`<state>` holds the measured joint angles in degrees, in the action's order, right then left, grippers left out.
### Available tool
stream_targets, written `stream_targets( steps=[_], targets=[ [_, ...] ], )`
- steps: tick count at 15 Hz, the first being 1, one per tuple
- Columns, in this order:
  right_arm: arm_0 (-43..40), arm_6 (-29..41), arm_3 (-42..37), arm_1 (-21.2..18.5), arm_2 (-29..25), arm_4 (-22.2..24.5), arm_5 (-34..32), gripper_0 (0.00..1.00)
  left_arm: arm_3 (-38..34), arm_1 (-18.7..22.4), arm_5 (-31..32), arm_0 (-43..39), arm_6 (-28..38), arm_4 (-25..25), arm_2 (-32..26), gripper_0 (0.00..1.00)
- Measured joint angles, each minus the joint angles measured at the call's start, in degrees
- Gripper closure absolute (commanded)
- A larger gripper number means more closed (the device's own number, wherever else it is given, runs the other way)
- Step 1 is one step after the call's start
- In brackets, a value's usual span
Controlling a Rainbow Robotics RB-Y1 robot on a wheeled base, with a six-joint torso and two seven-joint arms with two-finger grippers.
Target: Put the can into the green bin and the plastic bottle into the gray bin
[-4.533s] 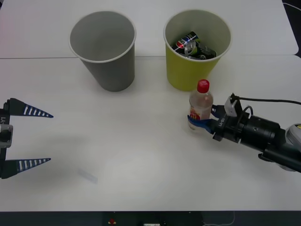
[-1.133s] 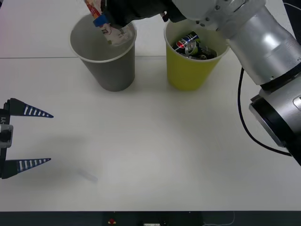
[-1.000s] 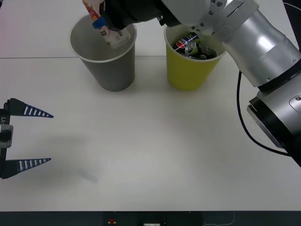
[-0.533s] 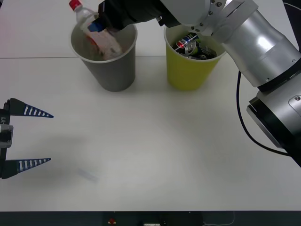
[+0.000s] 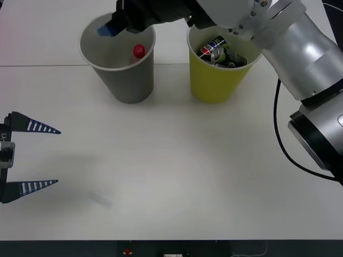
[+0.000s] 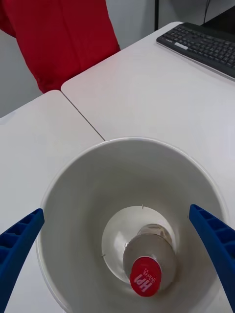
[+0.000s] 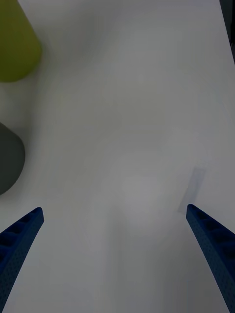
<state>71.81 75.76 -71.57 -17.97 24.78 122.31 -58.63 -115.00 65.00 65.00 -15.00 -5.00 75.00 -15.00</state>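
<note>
Your right gripper hangs over the gray bin, fingers spread wide, holding nothing. Bottle stands inside that bin, red cap up. Left gripper parked wide at the table's left edge.

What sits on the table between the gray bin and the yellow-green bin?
Nothing: in the front view only a bare strip of white table separates the tapered gray cup-shaped bin from the tapered yellow-green cup-shaped bin; they stand apart, not touching.
</note>
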Motion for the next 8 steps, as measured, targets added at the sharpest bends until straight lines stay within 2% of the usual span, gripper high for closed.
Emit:
stream_targets(
  steps=[3,8],
  targets=[
    [-4.1,-0.5,-8.0,-2.8,-1.9,-1.0,-3.0,0.00,0.0,0.0,0.0,0.0,0.0,0.0,0.0,0.00],
    [-13.6,-2.7,-25.1,-8.1,-8.5,-3.0,-11.7,0.00,0.0,0.0,0.0,0.0,0.0,0.0,0.0,0.00]
  ],
)
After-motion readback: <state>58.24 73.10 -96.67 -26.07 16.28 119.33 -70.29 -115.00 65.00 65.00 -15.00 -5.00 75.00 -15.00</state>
